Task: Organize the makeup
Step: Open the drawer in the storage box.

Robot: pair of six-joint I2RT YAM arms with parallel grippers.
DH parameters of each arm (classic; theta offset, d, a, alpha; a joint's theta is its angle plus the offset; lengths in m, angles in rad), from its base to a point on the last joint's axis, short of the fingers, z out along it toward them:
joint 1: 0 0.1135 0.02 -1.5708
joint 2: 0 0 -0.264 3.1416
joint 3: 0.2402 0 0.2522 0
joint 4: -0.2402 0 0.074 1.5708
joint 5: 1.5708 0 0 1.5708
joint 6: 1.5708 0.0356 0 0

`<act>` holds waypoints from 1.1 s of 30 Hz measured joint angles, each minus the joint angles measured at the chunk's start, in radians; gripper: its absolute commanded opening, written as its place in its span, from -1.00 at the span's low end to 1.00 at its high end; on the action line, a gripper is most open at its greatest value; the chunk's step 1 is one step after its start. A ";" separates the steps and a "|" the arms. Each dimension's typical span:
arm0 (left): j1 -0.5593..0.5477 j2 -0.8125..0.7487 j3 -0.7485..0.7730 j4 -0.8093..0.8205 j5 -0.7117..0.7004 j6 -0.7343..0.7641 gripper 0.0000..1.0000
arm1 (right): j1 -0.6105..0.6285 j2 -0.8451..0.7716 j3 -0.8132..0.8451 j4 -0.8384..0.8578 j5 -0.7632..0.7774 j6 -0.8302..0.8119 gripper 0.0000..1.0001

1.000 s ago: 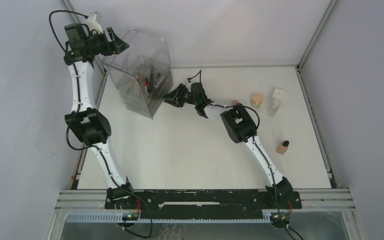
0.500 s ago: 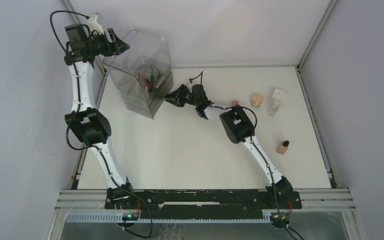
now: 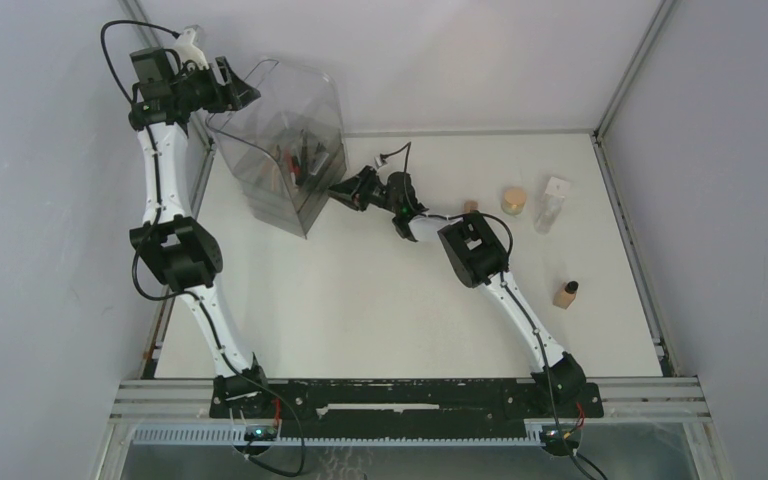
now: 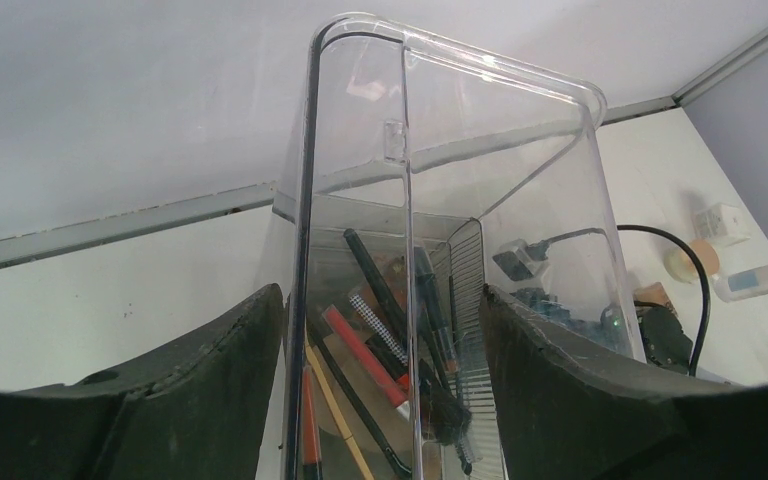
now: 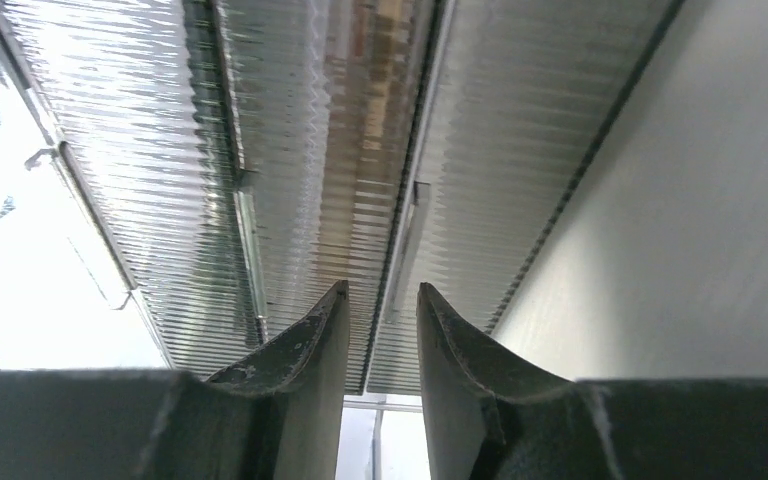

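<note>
The clear acrylic organizer point(image 3: 278, 110) stands at the back left. Inside it lie black brushes point(image 4: 372, 272) and red pencils point(image 4: 365, 355), also seen from above point(image 3: 298, 160). My left gripper point(image 3: 244, 92) is at the organizer's upper back edge. In the left wrist view it point(image 4: 385, 300) is wide open, with the clear wall point(image 4: 500, 130) between the jaws. My right gripper point(image 3: 342, 190) is at the organizer's right side. It point(image 5: 382, 290) is slightly open and empty, facing the ribbed clear panels point(image 5: 290, 150).
A jar with a tan lid point(image 3: 513, 200), a clear bottle with a white cap point(image 3: 550, 210) and a small peach item point(image 3: 470, 206) stand at the back right. A tan bottle with a black cap point(image 3: 565, 294) stands at the right. Walls and rails bound the table.
My right gripper has shifted slightly, close to the organizer's side. The left gripper and the organizer have hardly moved.
</note>
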 measured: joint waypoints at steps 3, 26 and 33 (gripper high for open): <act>0.000 0.000 0.000 0.000 0.000 0.000 0.49 | 0.000 0.000 -0.012 -0.005 0.000 0.000 -0.20; -0.001 0.000 0.000 0.000 0.003 0.002 0.47 | 0.000 0.079 0.163 -0.120 -0.010 -0.006 -1.00; -0.003 0.000 0.000 0.000 0.003 0.003 0.47 | -0.001 0.053 0.070 -0.041 -0.001 0.015 -1.00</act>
